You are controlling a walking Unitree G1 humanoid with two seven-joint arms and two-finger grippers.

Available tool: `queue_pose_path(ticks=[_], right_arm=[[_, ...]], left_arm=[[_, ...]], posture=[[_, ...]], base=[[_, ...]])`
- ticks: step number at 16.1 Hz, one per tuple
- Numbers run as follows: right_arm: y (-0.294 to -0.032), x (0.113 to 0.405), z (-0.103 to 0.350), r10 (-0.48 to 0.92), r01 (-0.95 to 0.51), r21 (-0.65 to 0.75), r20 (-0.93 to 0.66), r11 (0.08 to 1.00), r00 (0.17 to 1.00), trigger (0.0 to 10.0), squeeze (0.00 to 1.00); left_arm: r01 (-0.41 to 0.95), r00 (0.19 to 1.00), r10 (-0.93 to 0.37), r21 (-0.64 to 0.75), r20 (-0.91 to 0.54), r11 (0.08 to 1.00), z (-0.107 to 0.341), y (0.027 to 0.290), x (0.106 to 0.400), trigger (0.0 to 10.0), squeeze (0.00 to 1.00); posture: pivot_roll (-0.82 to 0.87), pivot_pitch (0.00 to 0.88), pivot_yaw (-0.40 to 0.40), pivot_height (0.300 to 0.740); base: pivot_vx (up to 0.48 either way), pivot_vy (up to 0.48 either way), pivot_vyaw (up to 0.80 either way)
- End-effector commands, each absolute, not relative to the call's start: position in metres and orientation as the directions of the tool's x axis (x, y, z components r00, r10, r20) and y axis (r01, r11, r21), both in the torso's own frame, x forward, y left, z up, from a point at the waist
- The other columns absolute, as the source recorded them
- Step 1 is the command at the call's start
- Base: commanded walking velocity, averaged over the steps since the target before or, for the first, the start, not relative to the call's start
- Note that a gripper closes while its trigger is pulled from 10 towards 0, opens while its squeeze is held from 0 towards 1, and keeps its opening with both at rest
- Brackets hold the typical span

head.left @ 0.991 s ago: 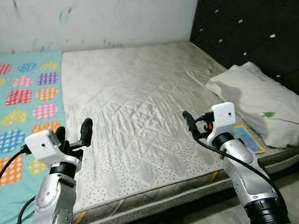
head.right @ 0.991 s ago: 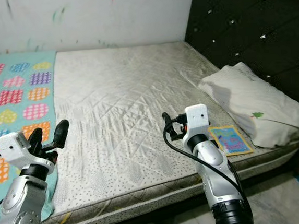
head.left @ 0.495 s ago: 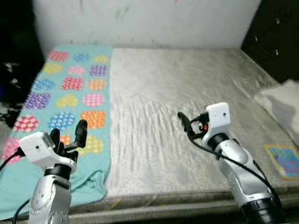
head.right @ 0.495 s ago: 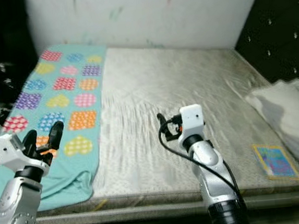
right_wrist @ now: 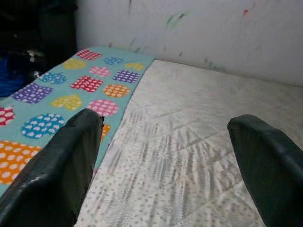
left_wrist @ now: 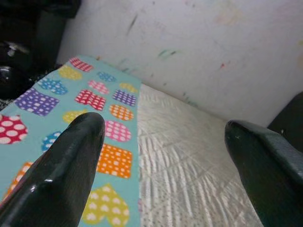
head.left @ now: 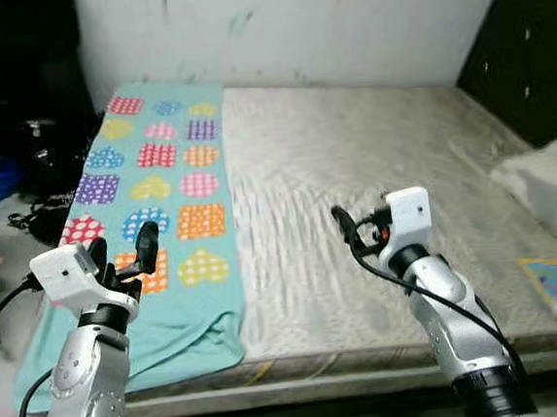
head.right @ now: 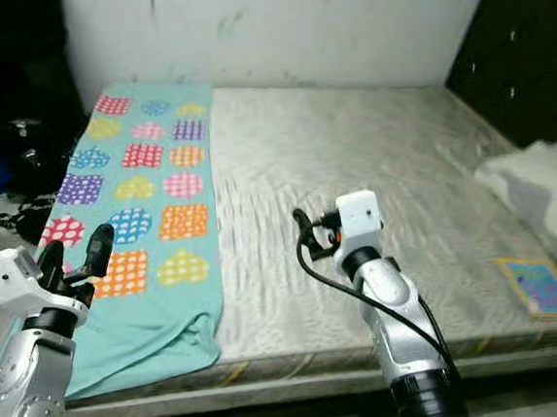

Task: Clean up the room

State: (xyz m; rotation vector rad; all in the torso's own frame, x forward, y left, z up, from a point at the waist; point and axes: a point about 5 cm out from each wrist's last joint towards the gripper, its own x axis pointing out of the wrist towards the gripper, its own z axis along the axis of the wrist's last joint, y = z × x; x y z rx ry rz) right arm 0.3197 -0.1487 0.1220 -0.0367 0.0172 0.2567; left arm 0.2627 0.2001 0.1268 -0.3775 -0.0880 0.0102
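Our left claw (head.left: 125,256) hangs spread and empty above the teal patterned blanket (head.left: 155,195); our right claw (head.right: 302,224), spread too, hovers over the bare mattress (head.left: 373,171). The blanket covers the bed's left side, its near end drooping over the edge. We judge it best to pinch that loose edge first. A pillow (head.right: 540,181) and booklet (head.right: 537,286) lie close together, right.

Quilted matt cloth mattress (head.left: 354,182); thin, seemingly cotton blanket (head.left: 153,219).
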Motion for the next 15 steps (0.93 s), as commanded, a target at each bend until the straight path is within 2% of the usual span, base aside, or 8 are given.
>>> queue_pose_path(ticks=[1, 3, 5, 9, 12, 15], right_arm=[[-0.150, 0.321, 0.120, 0.261, -0.262, -0.023, -0.037, 0.965, 0.965, 10.0, 0.00], [-0.147, 0.322, 0.121, 0.275, -0.275, -0.015, -0.034, 0.961, 0.961, 10.0, 0.00], [-0.144, 0.324, 0.124, 0.295, -0.296, -0.012, -0.013, 0.955, 0.955, 10.0, 0.00], [-0.151, 0.334, 0.132, 0.215, -0.216, 0.000, 0.048, 0.976, 0.975, 10.0, 0.00], [-0.158, 0.333, 0.133, 0.160, -0.161, 0.009, 0.065, 0.987, 0.985, 10.0, 0.00], [-0.164, 0.324, 0.129, 0.154, -0.152, -0.021, 0.069, 0.988, 0.986, 10.0, 0.00]], left_arm=[[0.016, 0.996, 0.014, -0.345, 0.085, 0.939, 0.126, 0.197, 0.265, 10.0, 0.00], [-0.024, 0.998, 0.039, -0.242, 0.058, 0.970, 0.117, 0.206, 0.261, 10.0, 0.00], [-0.042, 0.997, 0.055, -0.199, 0.059, 0.979, 0.113, 0.210, 0.257, 10.0, 0.00], [-0.012, 0.996, 0.018, -0.064, 0.083, 0.998, 0.113, 0.206, 0.269, 10.0, 0.00], [0.045, 0.995, -0.041, -0.040, 0.091, 0.998, 0.117, 0.203, 0.284, 10.0, 0.00], [0.064, 0.994, -0.059, -0.044, 0.091, 0.997, 0.114, 0.197, 0.290, 10.0, 0.00]], posture=[[0.00, 0.000, -0.092, 0.740], [0.01, 0.000, -0.105, 0.740], [0.01, 0.000, -0.106, 0.740], [-0.01, 0.000, -0.023, 0.740], [-0.06, 0.000, 0.035, 0.740], [-0.10, 0.000, 0.042, 0.740]], base=[[0.000, 0.480, 0.00], [0.000, 0.180, 0.00], [0.000, 0.000, 0.00], [0.000, 0.000, 0.00], [0.000, 0.000, 0.00], [0.000, 0.000, 0.00]])
